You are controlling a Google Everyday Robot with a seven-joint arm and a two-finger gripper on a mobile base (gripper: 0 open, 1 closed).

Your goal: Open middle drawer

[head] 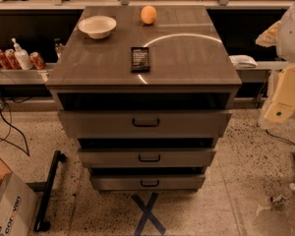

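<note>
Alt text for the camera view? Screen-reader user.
Three-drawer grey-brown cabinet seen from front and above; its middle drawer, with a small dark loop handle, is untouched. The robot's pincer hangs at the right edge, apart from the cabinet. On top: white bowl, orange, dark packet.
</note>
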